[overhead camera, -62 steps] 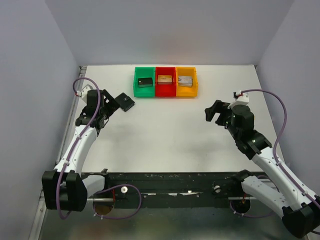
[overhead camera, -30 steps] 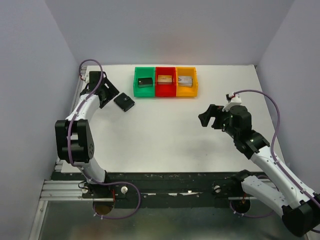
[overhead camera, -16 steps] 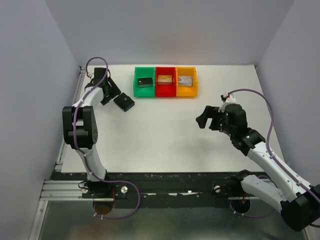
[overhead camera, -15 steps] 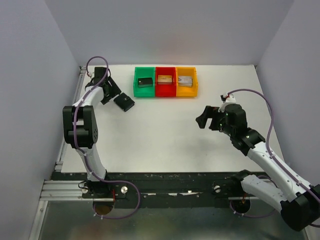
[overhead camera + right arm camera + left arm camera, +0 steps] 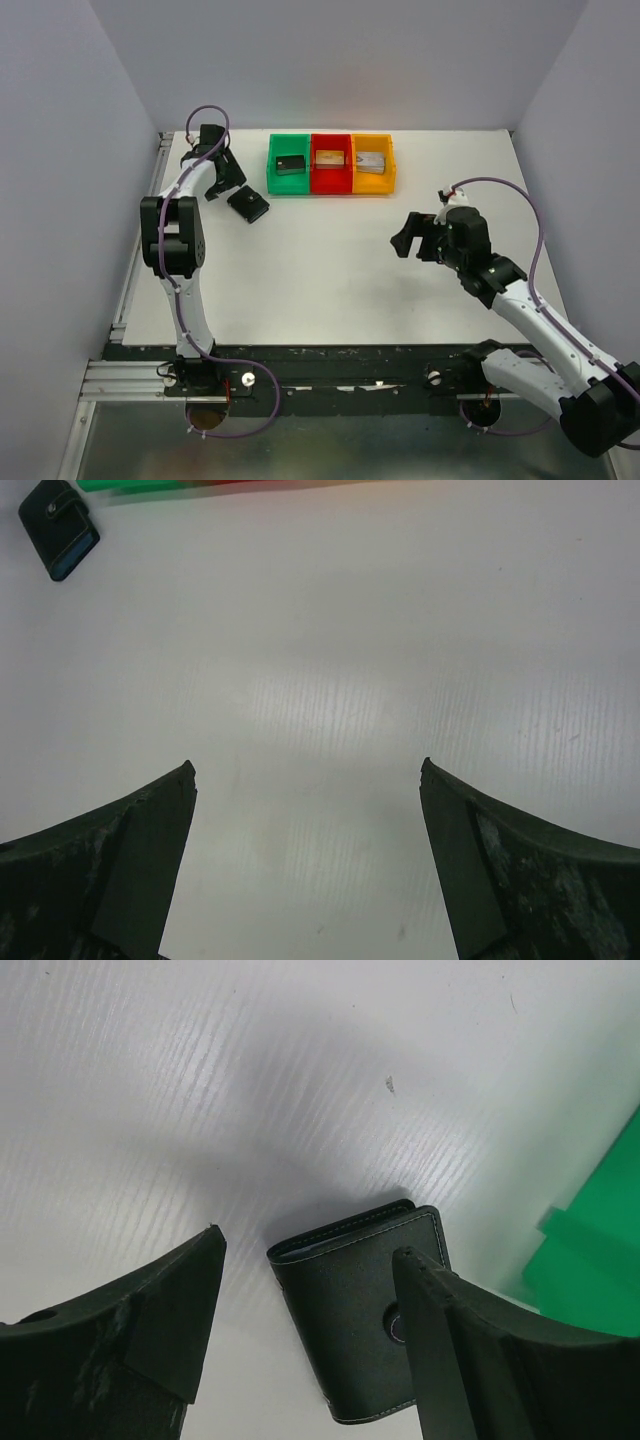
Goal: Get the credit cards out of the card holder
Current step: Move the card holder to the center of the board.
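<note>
The card holder (image 5: 248,205) is a small black wallet lying folded shut on the white table, left of the green bin. In the left wrist view the card holder (image 5: 350,1310) shows pale stitching and a round snap. My left gripper (image 5: 224,180) hovers just behind and left of it, open, and the right one of its fingers (image 5: 470,1350) covers part of the holder's side. The left gripper (image 5: 308,1243) holds nothing. No credit cards show; the holder is closed. My right gripper (image 5: 405,238) stands open over bare table at the right. The right wrist view has the card holder (image 5: 60,515) far off at top left.
Three joined bins stand at the back: green (image 5: 289,163) with a black block, red (image 5: 331,162) with a tan block, orange (image 5: 373,161) with a grey block. The table's left edge (image 5: 160,170) and the side wall run close to my left arm.
My left arm has stretched toward the back left, carrying its gripper down beside the card holder. The right gripper has drifted slightly left. The holder has not moved.
</note>
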`<state>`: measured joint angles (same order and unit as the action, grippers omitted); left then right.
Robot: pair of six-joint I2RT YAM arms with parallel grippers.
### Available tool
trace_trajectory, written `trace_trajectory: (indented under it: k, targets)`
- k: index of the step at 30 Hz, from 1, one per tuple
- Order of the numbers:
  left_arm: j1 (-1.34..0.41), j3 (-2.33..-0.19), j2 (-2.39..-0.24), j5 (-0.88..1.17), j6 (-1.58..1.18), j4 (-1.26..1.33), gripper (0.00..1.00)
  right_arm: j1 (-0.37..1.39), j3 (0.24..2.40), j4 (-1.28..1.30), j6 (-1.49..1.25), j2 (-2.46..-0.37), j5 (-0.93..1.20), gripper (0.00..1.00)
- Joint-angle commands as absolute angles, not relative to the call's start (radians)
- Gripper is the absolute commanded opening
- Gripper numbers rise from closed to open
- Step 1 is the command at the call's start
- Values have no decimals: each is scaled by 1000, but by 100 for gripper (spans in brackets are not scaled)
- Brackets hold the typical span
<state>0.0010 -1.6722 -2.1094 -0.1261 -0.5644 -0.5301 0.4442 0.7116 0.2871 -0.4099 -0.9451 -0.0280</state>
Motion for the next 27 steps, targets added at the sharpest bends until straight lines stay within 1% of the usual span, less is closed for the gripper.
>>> trace_trajectory:
  k: [1,3,8,9,13,14,15,18,23,27]
  targets:
    - [-34,-1732,-2158,-186,-499,-594,82,448,736,298,-410,-962,-8,100]
    - [-41,-1756,-2180,-184,-489,-615,76,446,732,284,-413,-965,-8,100]
    - [-60,-1781,-2191,-186,-480,-630,79,448,744,285,-422,-983,-6,100]
    - [-67,-1786,-2194,-193,-470,-638,79,448,744,284,-423,-983,23,100]
    - [-74,-1789,-2183,-209,-482,-670,77,446,746,284,-426,-974,28,100]
    - [-74,-1792,-2186,-204,-488,-681,73,448,746,284,-426,-971,31,100]
    - [-75,-1793,-2187,-198,-494,-695,72,448,744,284,-428,-968,31,100]
    - [-92,-1807,-2198,-196,-492,-730,63,448,744,284,-431,-960,35,100]
    - [-126,-1799,-2207,-207,-480,-787,63,448,727,284,-437,-936,37,100]
    - [-144,-1705,-2143,-219,-466,-738,63,446,713,284,-437,-914,35,100]
